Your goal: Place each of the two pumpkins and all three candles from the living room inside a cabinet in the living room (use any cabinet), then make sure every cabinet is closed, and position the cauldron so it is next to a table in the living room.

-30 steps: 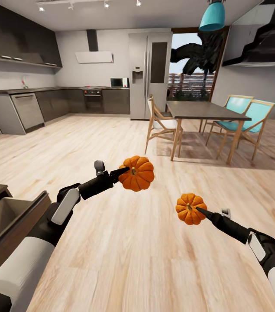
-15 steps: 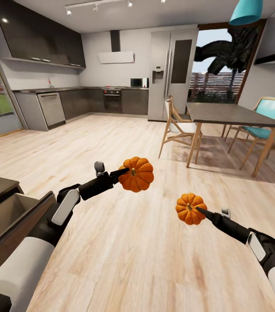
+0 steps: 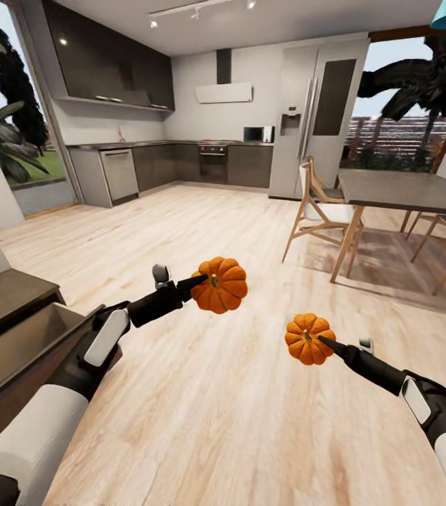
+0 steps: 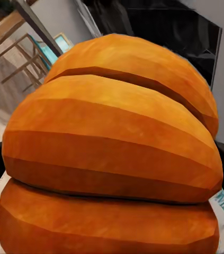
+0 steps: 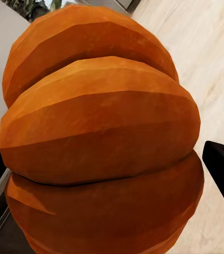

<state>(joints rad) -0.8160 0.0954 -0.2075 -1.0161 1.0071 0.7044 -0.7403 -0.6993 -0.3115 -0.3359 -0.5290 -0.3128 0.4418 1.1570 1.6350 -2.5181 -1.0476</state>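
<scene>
I hold two orange ribbed pumpkins over the wooden floor. The larger pumpkin (image 3: 221, 284) is in my left gripper (image 3: 200, 281), which is shut on it; up close it fills the left wrist view (image 4: 112, 153). The smaller pumpkin (image 3: 309, 338) sits in my right gripper (image 3: 323, 342), also shut on it, and looms large in the right wrist view (image 5: 101, 137). At the lower left the dark-brown cabinet (image 3: 5, 302) has a drawer (image 3: 26, 344) standing open with a pale inside, just beside my left arm. The candles and the cauldron are out of view.
A dark dining table (image 3: 409, 191) with wooden chairs (image 3: 321, 211) stands at the right. A kitchen with dark cupboards (image 3: 110, 67), an oven (image 3: 213, 161) and a tall fridge (image 3: 321, 116) lines the far wall. Open wooden floor (image 3: 201, 225) spreads between.
The whole view has swung to the left: the kitchen and table slid right and more of the cabinet and a window came in. Both arms and pumpkins keep their places in the picture.
</scene>
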